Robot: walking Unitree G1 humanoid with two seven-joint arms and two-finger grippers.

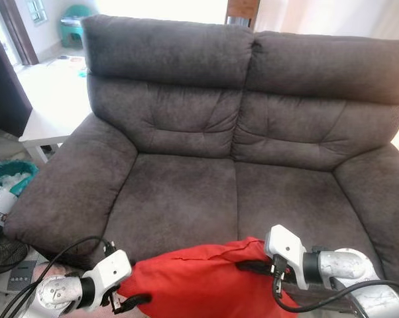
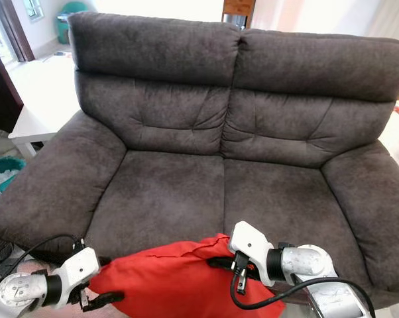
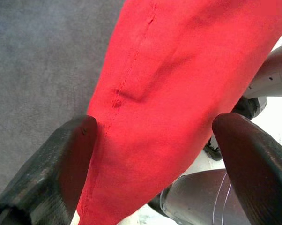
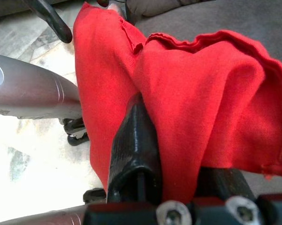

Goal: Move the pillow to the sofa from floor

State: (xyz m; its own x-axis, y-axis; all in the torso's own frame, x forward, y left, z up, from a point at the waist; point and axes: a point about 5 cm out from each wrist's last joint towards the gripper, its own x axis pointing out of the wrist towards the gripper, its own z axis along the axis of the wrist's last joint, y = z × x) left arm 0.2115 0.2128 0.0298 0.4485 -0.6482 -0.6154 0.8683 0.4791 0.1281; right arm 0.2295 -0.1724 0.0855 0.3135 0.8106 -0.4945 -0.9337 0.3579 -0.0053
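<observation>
Pillow (image 1: 199,281): red, held at the sofa's (image 1: 239,132) front edge.
Left gripper (image 1: 128,301): fingers straddling the pillow's end.
Right gripper (image 1: 252,266): pinching bunched fabric.

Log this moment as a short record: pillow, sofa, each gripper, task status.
pillow: red pillow, held up between both grippers at the sofa's front edge
sofa: dark grey sofa, two seats
left gripper: left gripper, fingers either side of the pillow's edge
right gripper: right gripper, pinching bunched red fabric
status: pillow off the floor, not yet set on the seat
</observation>
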